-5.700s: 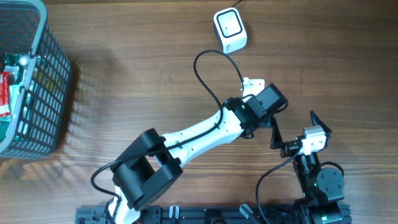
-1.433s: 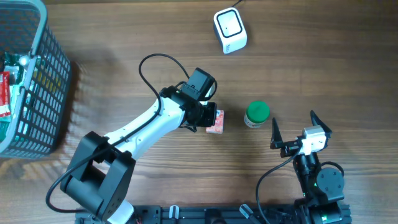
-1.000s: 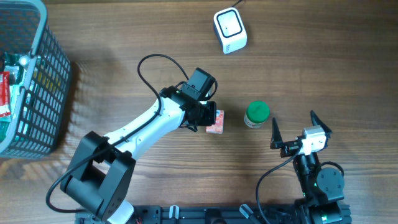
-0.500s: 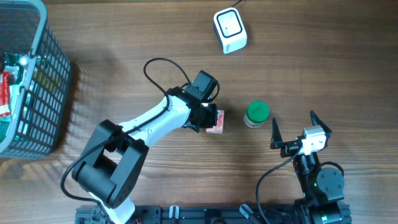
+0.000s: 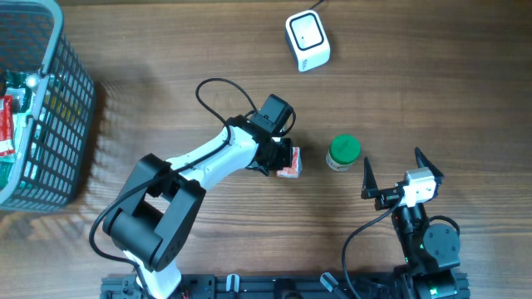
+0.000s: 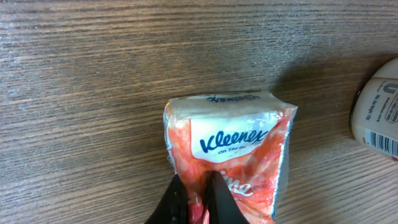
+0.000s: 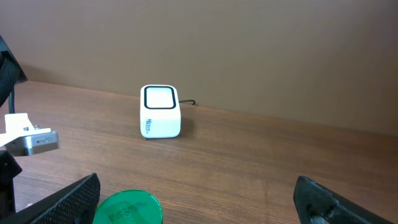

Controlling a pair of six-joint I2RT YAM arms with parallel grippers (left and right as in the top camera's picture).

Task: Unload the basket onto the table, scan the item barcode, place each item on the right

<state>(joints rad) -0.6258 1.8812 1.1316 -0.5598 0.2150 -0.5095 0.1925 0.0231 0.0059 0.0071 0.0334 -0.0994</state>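
A small orange-and-white Kleenex tissue pack [image 5: 289, 164] lies on the wooden table near the middle. In the left wrist view the tissue pack [image 6: 231, 146] fills the centre, and my left gripper [image 6: 196, 188] is shut on a pinch of its wrapper at the near edge. From overhead, the left gripper [image 5: 281, 158] sits on the pack's left side. The white barcode scanner [image 5: 307, 40] stands at the back, also in the right wrist view as the scanner [image 7: 160, 111]. My right gripper [image 5: 391, 162] rests open at the front right, holding nothing.
A green-lidded jar [image 5: 343, 151] stands just right of the pack, and the jar [image 7: 127, 208] shows by the right gripper's left finger. A grey mesh basket [image 5: 50, 124] with packaged goods sits at the far left. The scanner's cable runs off the back edge.
The left gripper's jaws have closed on the tissue pack's wrapper, and the left arm's elbow has swung slightly left. The right arm has not moved.
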